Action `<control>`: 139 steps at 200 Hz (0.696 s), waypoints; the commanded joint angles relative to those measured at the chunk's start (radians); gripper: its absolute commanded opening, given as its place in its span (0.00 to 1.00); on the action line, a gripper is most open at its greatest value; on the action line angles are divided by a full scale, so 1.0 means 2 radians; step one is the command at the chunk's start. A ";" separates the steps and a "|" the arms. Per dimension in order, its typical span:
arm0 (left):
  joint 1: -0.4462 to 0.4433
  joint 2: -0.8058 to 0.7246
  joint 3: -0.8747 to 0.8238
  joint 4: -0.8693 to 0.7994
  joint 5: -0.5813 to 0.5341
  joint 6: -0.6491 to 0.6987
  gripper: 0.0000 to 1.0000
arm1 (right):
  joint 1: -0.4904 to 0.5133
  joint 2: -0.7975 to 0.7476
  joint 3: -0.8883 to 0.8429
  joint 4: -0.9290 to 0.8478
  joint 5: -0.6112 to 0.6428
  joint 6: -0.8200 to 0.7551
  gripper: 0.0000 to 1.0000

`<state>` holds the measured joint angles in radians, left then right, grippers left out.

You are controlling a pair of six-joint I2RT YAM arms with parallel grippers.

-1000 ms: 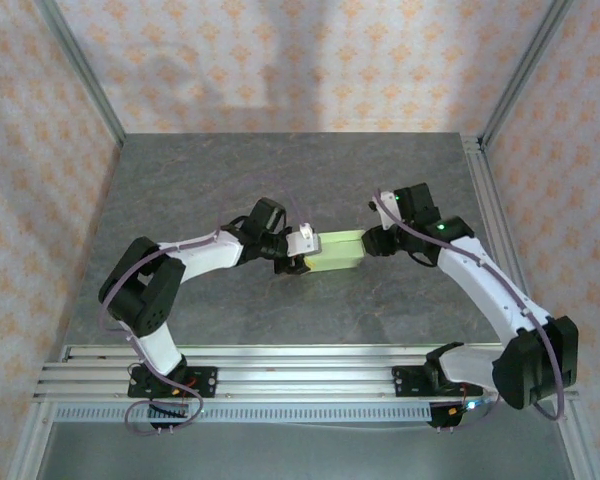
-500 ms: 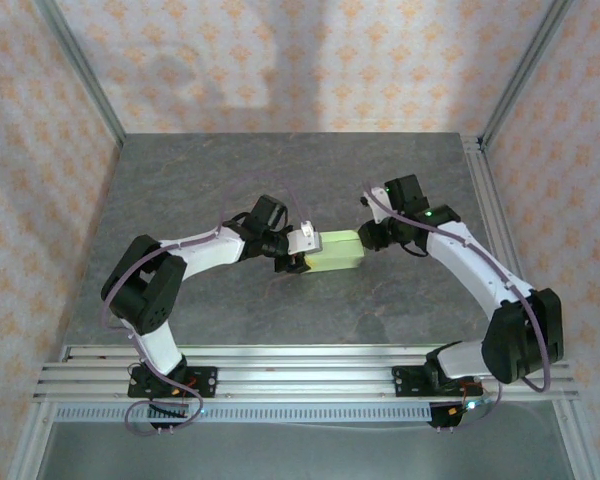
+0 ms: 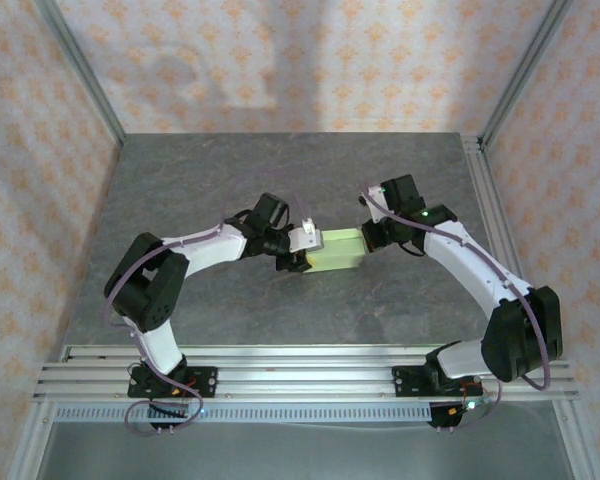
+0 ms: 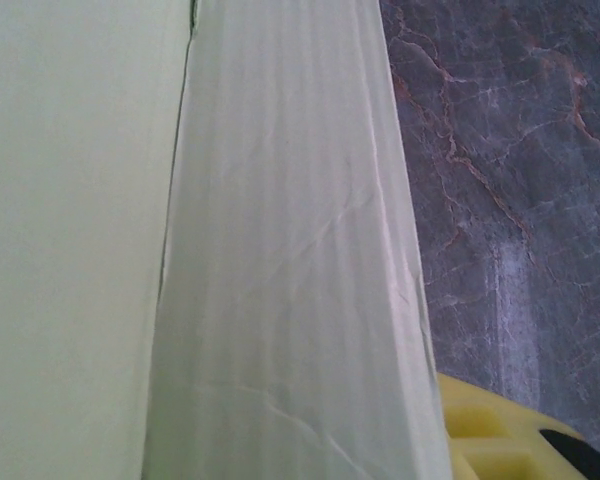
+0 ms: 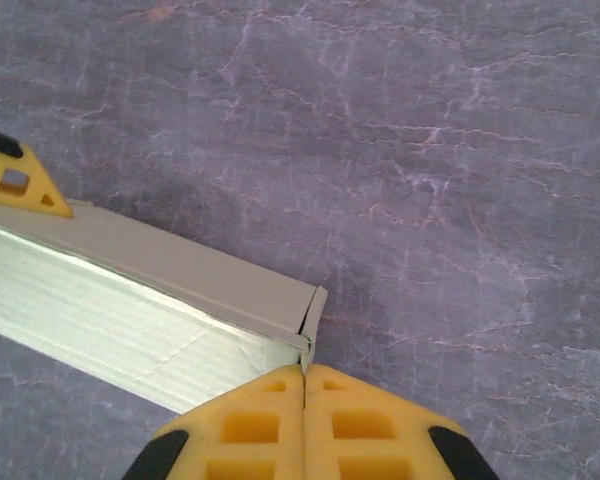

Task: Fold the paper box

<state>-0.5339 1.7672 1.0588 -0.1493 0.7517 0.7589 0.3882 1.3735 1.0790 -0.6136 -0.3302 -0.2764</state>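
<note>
The paper box (image 3: 338, 250) is a pale green low folded shape lying mid-table between both arms. My left gripper (image 3: 302, 250) holds its left end, jaws straddling the card. In the left wrist view the paper box (image 4: 280, 260) fills about the left two thirds of the frame, and one yellow finger (image 4: 495, 440) presses against its right edge. My right gripper (image 3: 368, 238) is at the box's right end. In the right wrist view the yellow jaws of my right gripper (image 5: 303, 372) are pressed together on the thin end wall at the corner of the paper box (image 5: 180, 290). The left gripper's fingertip (image 5: 15, 180) shows at the far end.
The grey marble-look table (image 3: 280, 170) extends around the box on all sides. An aluminium rail (image 3: 300, 365) carries both arm bases at the near edge. Frame posts (image 3: 80, 70) and patterned walls close in the sides and back.
My right gripper has closed from partly open onto the box's right end wall, and the right arm has shifted slightly left. The left gripper and the box have stayed put.
</note>
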 commanded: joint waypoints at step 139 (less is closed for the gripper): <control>0.003 0.026 0.033 -0.048 -0.032 -0.035 0.49 | 0.048 -0.043 -0.115 0.144 0.098 0.124 0.02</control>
<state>-0.5339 1.8072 1.1103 -0.2241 0.7277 0.7074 0.4770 1.2907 0.8898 -0.3431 -0.1665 -0.0589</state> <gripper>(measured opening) 0.480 0.047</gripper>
